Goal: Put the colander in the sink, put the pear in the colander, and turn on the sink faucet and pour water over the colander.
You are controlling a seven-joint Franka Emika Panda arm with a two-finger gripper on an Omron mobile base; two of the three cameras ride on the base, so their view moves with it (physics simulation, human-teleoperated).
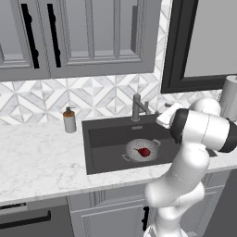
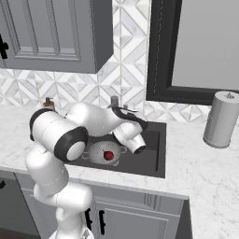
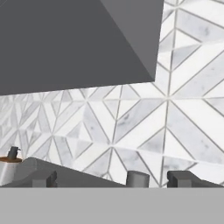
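The silvery colander (image 1: pixel 139 149) (image 2: pixel 103 150) sits on the floor of the dark sink (image 1: pixel 105 139) (image 2: pixel 150 155). The dark red pear (image 1: pixel 144 152) (image 2: pixel 108 155) lies inside it. Behind the basin stands the grey sink faucet (image 1: pixel 137 107) (image 2: pixel 114 101), and no water shows at its spout. My gripper (image 3: pixel 113 179) is open and empty, raised above the sink's back edge and facing the tiled wall. Low between its fingertips (image 3: pixel 183 178) I see the faucet top (image 3: pixel 138 178). In the left base view my white hand is just right of the faucet.
A soap pump bottle (image 1: pixel 69 120) (image 3: pixel 12 154) stands on the marble counter (image 1: pixel 41 157) left of the sink. A grey paper towel roll (image 2: pixel 221 119) (image 1: pixel 229 96) stands on the right. Grey cabinets hang above, and a dark-framed window is behind the sink.
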